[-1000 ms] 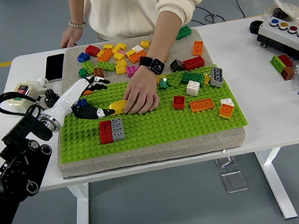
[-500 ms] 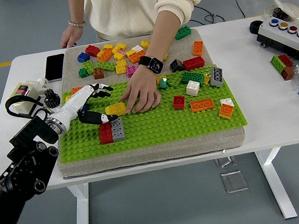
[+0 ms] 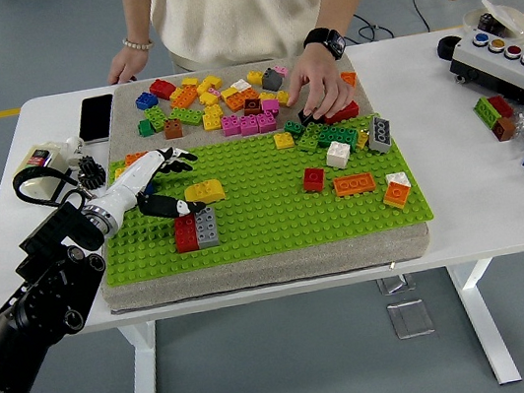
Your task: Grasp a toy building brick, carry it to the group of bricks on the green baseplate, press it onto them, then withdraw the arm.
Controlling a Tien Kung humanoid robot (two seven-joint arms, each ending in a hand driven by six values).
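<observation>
Yellow brick (image 3: 204, 192) on green baseplate (image 3: 276, 224), touching left hand (image 3: 156, 188) fingertips; fingers spread, not clamped. Red-and-grey stack (image 3: 196, 230) at its 6 o'clock, probable target. Person's hand (image 3: 318, 88) at 2 o'clock, sorting spares.

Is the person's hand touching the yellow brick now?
Apart. The head view shows the person's hand at the far bricks, with a wide stretch of green baseplate between it and the yellow brick by the robot's left hand.
</observation>
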